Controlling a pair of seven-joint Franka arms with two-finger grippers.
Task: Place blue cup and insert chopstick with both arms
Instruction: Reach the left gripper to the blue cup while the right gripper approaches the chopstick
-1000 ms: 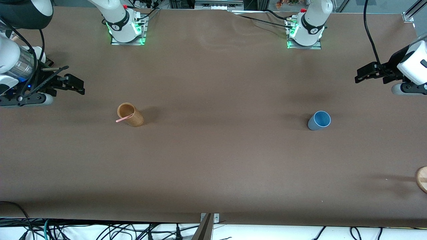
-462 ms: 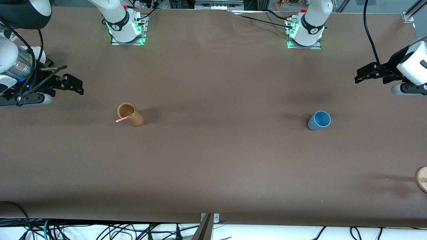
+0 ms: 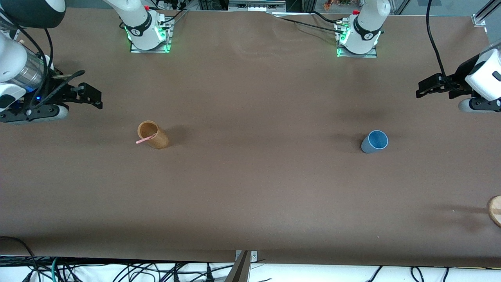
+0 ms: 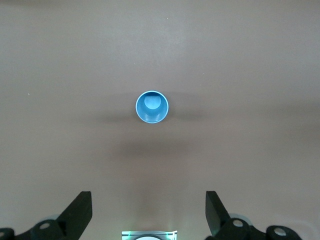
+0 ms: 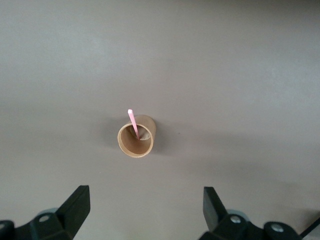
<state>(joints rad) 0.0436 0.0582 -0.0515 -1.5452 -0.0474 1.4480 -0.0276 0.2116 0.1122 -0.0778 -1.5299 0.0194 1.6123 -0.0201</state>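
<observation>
The light-blue cup [image 3: 374,141] stands upright on the brown table toward the left arm's end; it also shows in the left wrist view [image 4: 152,107]. The pink chopstick [image 3: 145,139] leans out of the tan-brown wooden holder [image 3: 153,135] toward the right arm's end; both show in the right wrist view, the chopstick [image 5: 133,122] in the holder [image 5: 136,137]. My left gripper [image 3: 424,87] hangs open and empty above the table at its end. My right gripper [image 3: 92,98] hangs open and empty at the right arm's end.
A round wooden piece [image 3: 495,210] lies at the table's edge at the left arm's end, nearer the front camera than the blue cup. Cables run along the table's front edge. The two arm bases [image 3: 146,31] [image 3: 358,35] stand along the table's edge farthest from the camera.
My right gripper has shifted slightly toward the table's middle and away from the front camera. The left gripper, cup and holder have not moved.
</observation>
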